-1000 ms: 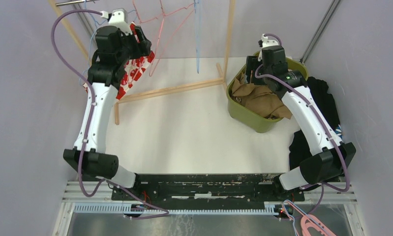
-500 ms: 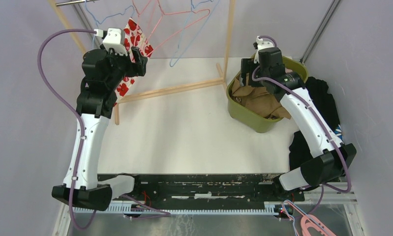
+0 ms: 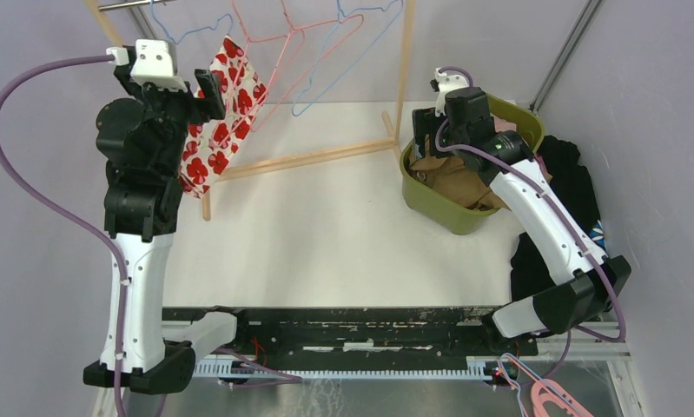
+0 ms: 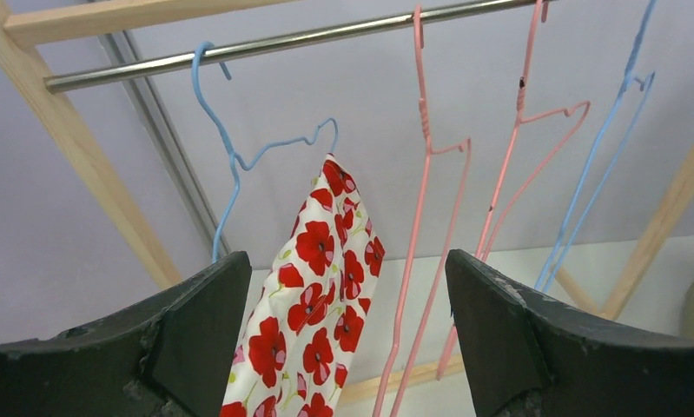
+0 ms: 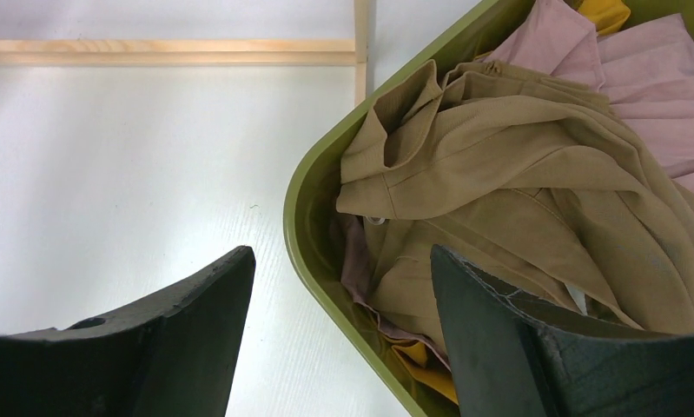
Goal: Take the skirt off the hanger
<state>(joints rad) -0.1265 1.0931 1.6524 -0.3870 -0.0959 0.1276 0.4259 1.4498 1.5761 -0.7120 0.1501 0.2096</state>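
Approach seems the step in hand: the left gripper (image 4: 345,261), jaws wide and empty, faces the skirt (image 4: 326,287) at lower centre of its wrist view, hanging from the blue hanger (image 4: 230,156) on the rail (image 4: 326,39). The right gripper (image 5: 339,261), also wide and empty, hovers over the basket (image 5: 298,208). Next, the left likely must close on the cloth and draw it off.

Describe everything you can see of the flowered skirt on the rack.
The skirt looks like thin white fabric printed with red poppies and small green leaves. It hangs in a broad, loosely folded panel along a light blue wire hanger, whose hook sits on the metal rail. Its lower end runs out of the left wrist view. The open left gripper frames it without gripping; whether a finger touches it I cannot tell.
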